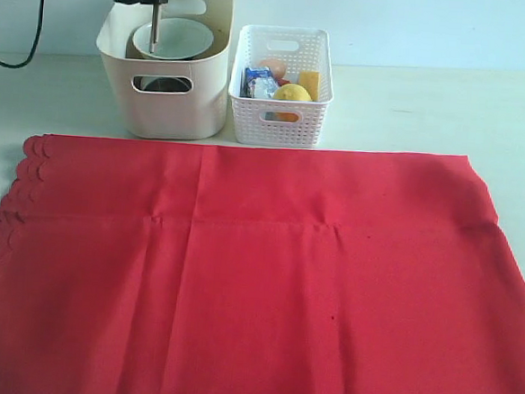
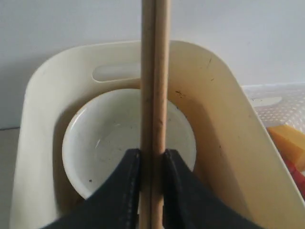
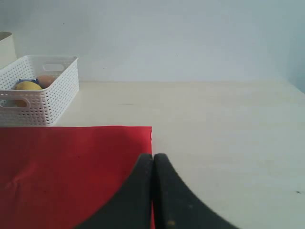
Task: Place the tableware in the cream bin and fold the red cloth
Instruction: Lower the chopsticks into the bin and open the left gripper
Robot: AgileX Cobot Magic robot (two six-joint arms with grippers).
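Left jaws clamp the chopsticks (image 2: 155,71) upright over the bin (image 2: 224,119), tips above the bowl (image 2: 109,138) inside. Risk: released from here, they may strike the bowl, bounce and come to lean over the rim, or part if the grip slackens unevenly. Right jaws pressed together, nothing visibly held, near a corner of the cloth (image 3: 57,171), which lies unfolded on the surface (image 3: 214,143)
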